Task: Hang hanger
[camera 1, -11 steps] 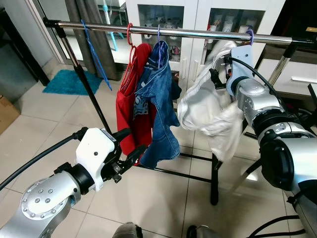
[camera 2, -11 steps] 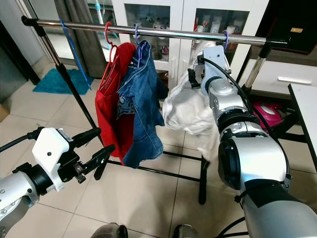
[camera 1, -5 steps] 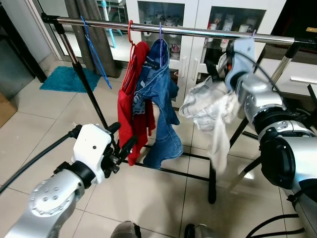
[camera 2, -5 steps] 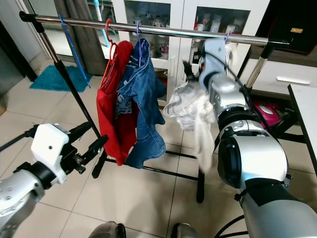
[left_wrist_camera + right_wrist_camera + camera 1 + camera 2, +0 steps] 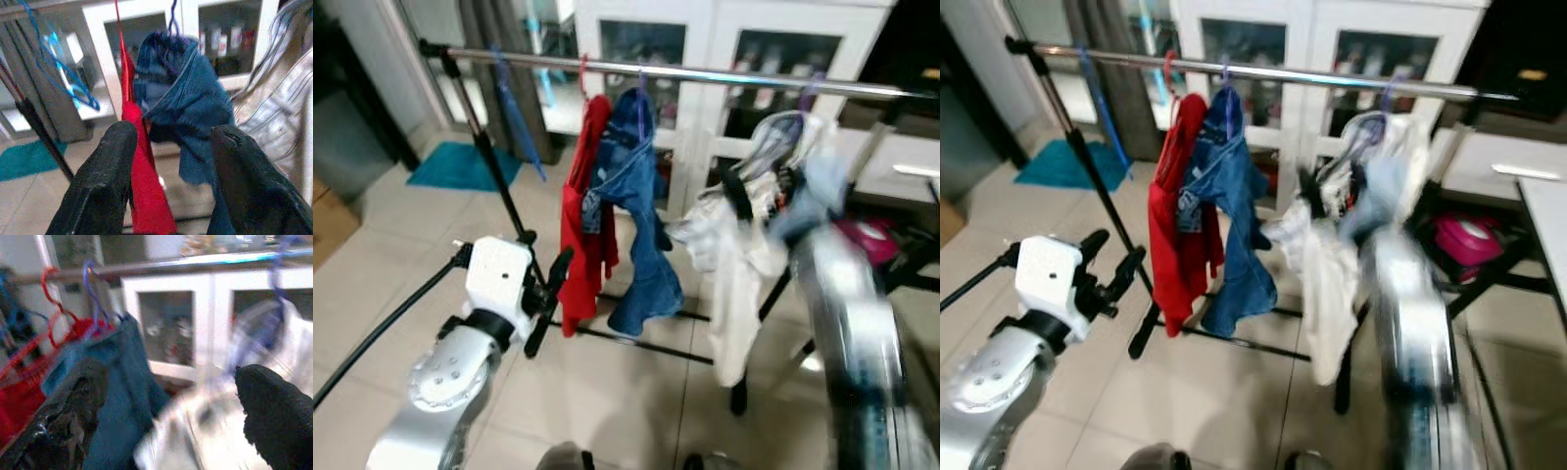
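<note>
A white garment (image 5: pixel 729 264) hangs on a purple hanger (image 5: pixel 1386 93) from the steel rail (image 5: pixel 705 73), near its right end. My right gripper (image 5: pixel 759 191) is blurred, just in front of that garment below the rail. In the right wrist view the right gripper (image 5: pixel 176 421) is open, its black fingers (image 5: pixel 279 416) wide apart with nothing between them. My left gripper (image 5: pixel 546 304) is open and low, in front of a red garment (image 5: pixel 587 215).
A denim garment (image 5: pixel 636 196) hangs next to the red one. A bare blue hanger (image 5: pixel 514 108) hangs at the rail's left end. White glass-door cabinets (image 5: pixel 656 49) stand behind the rack. A teal mat (image 5: pixel 460 166) lies on the tiled floor.
The camera has pulled back. My right gripper has come away from the rail. The white garment, bunched before, now hangs askew from its hanger.
</note>
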`<state>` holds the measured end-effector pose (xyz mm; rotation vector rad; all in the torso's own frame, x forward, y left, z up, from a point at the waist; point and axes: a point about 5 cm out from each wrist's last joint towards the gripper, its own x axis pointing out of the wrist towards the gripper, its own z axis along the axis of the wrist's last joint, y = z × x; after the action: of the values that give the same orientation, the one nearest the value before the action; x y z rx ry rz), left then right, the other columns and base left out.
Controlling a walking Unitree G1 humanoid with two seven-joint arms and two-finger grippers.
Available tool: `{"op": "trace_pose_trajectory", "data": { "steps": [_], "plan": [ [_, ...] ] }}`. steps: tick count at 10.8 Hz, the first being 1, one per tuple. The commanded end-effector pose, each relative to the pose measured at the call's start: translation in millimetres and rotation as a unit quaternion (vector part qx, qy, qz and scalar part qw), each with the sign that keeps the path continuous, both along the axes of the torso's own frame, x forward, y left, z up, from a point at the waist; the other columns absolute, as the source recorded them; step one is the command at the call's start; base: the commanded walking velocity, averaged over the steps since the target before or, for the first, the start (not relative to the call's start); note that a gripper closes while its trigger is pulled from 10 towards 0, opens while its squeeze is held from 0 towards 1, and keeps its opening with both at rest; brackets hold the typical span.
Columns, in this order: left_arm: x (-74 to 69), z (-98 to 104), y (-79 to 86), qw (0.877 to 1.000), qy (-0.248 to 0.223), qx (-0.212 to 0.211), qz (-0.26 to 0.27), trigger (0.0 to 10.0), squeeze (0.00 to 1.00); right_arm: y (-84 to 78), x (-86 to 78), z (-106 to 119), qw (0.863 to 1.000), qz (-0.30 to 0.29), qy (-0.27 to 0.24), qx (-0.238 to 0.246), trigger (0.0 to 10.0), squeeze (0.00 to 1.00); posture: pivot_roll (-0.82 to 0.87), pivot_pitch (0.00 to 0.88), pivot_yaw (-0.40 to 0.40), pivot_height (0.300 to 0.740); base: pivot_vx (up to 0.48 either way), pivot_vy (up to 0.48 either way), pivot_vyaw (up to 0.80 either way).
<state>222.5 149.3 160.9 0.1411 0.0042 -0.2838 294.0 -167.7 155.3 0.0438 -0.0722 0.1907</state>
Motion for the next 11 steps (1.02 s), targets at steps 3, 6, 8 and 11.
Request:
{"op": "trace_pose_trajectory", "data": {
  "steps": [3, 6, 8, 11],
  "plan": [
    [-0.5, -3.3, -0.5, 1.0, -0.004, -0.007, 0.012, 10.0, 0.0, 11.8, -26.1, -13.2, 0.998, -0.022, -0.018, -0.062, 10.0, 0.0, -0.01, 0.0, 0.042, 0.74, 0.0, 0.0, 0.0],
    [-9.1, -14.5, 1.7, 1.0, 0.001, -0.01, 0.018, 10.0, 0.0, 22.3, -32.7, -14.5, 0.999, 0.012, 0.032, -0.029, 10.0, 0.0, 0.0, 0.0, 0.011, 0.74, 0.08, 0.0, 0.0],
    [-9.7, -12.0, 2.3, 1.0, -0.006, -0.006, 0.022, 10.0, 0.0, 35.7, -29.2, -20.2, 0.997, 0.044, 0.041, -0.038, 10.0, 0.0, 0.02, 0.0, -0.006, 0.74, 0.247, 0.0, 0.0],
    [-10.7, -9.9, 5.1, 1.0, -0.009, -0.003, 0.014, 10.0, 0.0, 34.6, -33.3, -19.2, 0.997, 0.035, 0.059, -0.018, 10.0, 0.0, 0.01, 0.0, 0.011, 0.74, 0.28, 0.0, 0.0]
  ]
}}
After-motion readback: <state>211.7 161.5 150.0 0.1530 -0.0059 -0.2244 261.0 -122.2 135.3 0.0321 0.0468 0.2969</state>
